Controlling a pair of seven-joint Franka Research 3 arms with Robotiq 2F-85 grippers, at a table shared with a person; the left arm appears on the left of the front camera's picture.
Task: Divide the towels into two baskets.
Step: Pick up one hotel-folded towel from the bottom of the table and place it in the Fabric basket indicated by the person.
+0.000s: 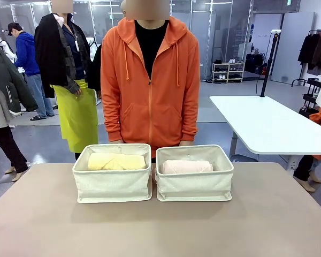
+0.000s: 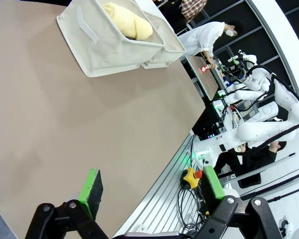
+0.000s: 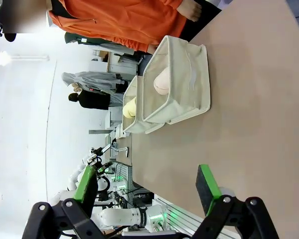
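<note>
Already a pale yellow towel point(image 1: 116, 161) lies lengthwise in the left basket point(image 1: 113, 185) and a pale pink towel point(image 1: 186, 166) lies the same way in the right basket point(image 1: 195, 187), each roll sunk below its stitched rim, so by my reading the split looks done for these two; whether a white or grey roll sits under them I cannot tell. The two bins stand just beside each other, probably so that each arm has its own bin. Both are well ahead of the left tool point(image 2: 152, 191), whose green pads stand spread wide with nothing between them, and equally far ahead of the right tool point(image 3: 147, 185), also spread and empty. Both hang above bare surface point(image 1: 160, 230), leaving room to approach. Beyond the baskets a person in an orange hoodie point(image 1: 150, 80) stands close to the far edge.
</note>
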